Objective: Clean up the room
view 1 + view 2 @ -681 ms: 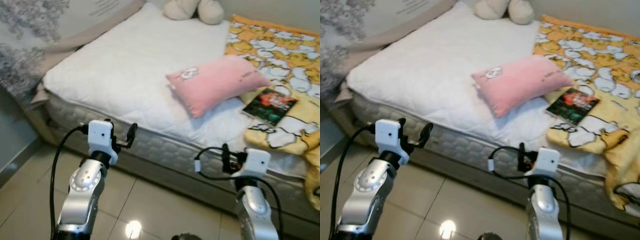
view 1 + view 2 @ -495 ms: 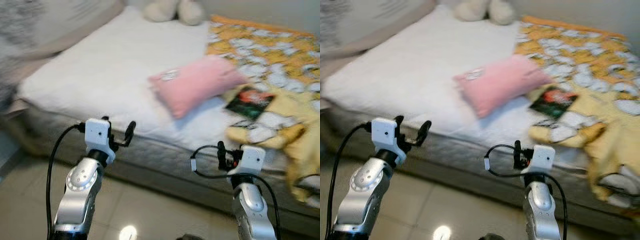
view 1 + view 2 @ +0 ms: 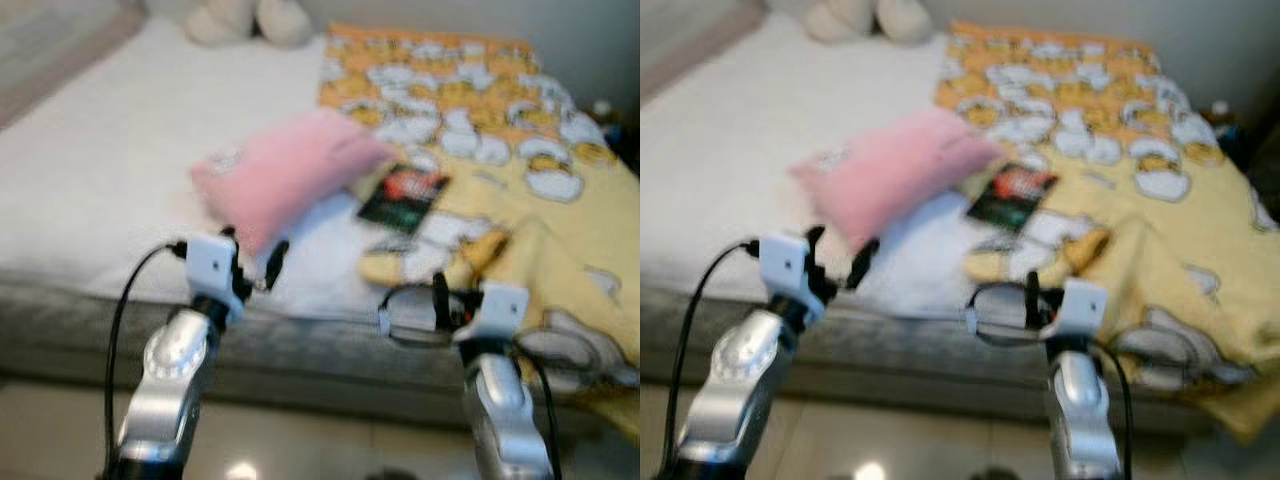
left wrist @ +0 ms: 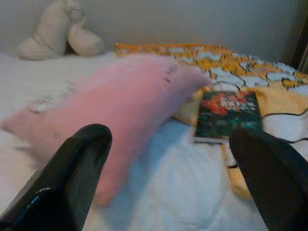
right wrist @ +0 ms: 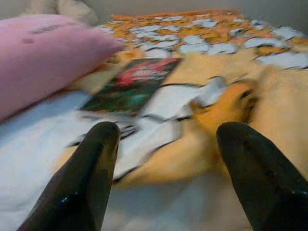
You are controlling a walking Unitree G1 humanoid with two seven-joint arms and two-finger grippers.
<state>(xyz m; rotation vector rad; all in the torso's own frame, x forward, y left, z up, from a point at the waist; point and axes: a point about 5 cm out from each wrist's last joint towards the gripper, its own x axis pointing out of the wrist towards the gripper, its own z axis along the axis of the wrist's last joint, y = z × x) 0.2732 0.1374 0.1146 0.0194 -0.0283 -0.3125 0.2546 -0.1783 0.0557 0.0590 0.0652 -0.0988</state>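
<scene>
Bed view panned right (blurry), claws w/ fingers apart.

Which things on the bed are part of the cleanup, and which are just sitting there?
Likely part of the cleanup:
- book, lying loose between pillow and blanket
- pink pillow, askew mid-bed
- yellow blanket, rumpled over the edge

Just there:
- plush toy at the head of the bed
- white mattress

Motion blur makes the book cover unreadable.
</scene>
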